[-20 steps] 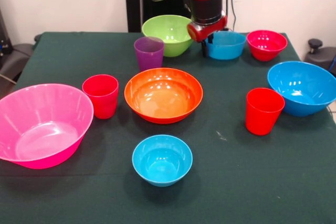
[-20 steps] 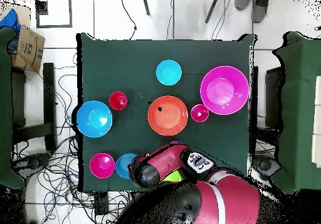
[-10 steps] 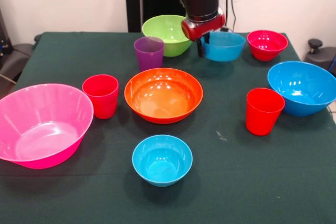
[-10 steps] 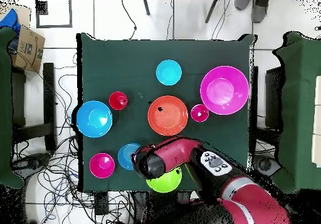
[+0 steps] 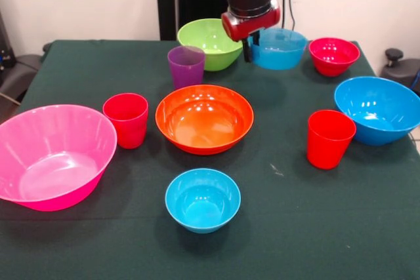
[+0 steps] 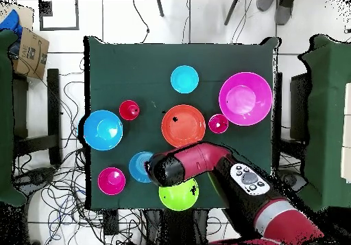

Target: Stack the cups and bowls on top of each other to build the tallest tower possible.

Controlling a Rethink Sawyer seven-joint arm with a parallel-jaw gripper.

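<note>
The gripper (image 5: pixel 250 49) grasps the left rim of a small blue bowl (image 5: pixel 279 48), which hangs mouth-up, seemingly just clear of the table (image 5: pixel 341 227), between the lime green bowl (image 5: pixel 209 42) and the small red-magenta bowl (image 5: pixel 333 55). The orange bowl (image 5: pixel 204 119) sits in front of the held bowl, upright. The purple cup (image 5: pixel 186 65) stands upright, mouth up, against the green bowl's front.

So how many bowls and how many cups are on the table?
Bowls: 7 (pink, orange, lime green, large blue, small blue in front, small blue at the tool, small red-magenta)
Cups: 3 (two red, one purple)
Total: 10
</note>
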